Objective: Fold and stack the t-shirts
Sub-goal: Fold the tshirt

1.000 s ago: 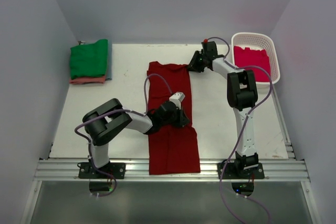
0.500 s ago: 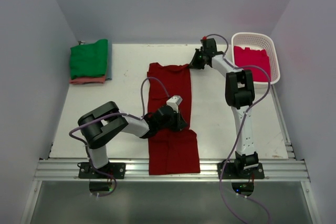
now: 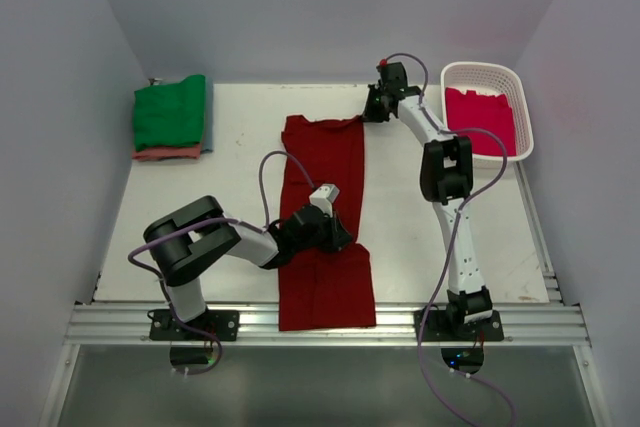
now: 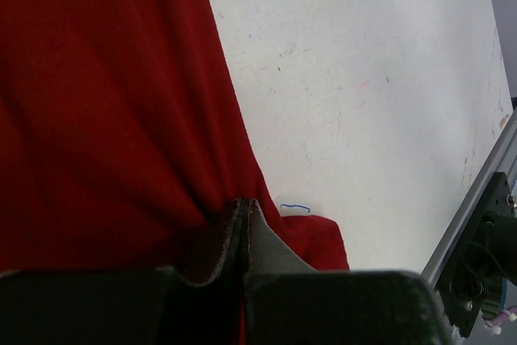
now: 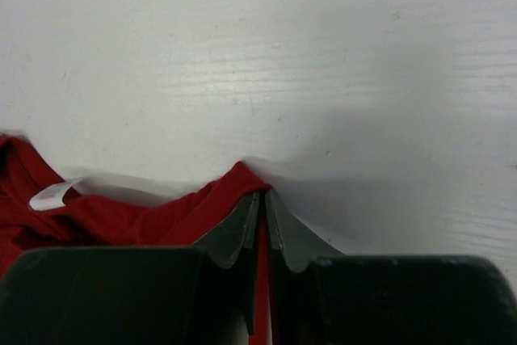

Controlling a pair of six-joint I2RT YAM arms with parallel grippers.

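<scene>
A long dark red t-shirt (image 3: 323, 177) lies lengthwise down the middle of the table, folded narrow. My left gripper (image 3: 338, 235) is shut on its right edge about halfway down; the left wrist view shows cloth (image 4: 105, 119) bunched at the closed tips (image 4: 242, 204). My right gripper (image 3: 372, 109) is shut on the shirt's far right corner, and in the right wrist view red cloth (image 5: 161, 212) is pinched between the fingertips (image 5: 262, 195). A white label (image 5: 50, 195) shows by the collar. A crimson-pink t-shirt (image 3: 480, 117) lies in the basket. Folded green (image 3: 170, 112), salmon-pink (image 3: 165, 153) and bluish (image 3: 207, 112) t-shirts are stacked at far left.
The white lattice basket (image 3: 525, 112) stands at the far right corner of the table. A metal rail (image 3: 320, 322) runs along the near edge, with both arm bases on it. Grey walls close in the left, right and back.
The right gripper has shut on the shirt's far right corner and pulled it slightly toward the back. The left gripper, still gripping, has slid a little toward the near edge, drawing the lower cloth left.
</scene>
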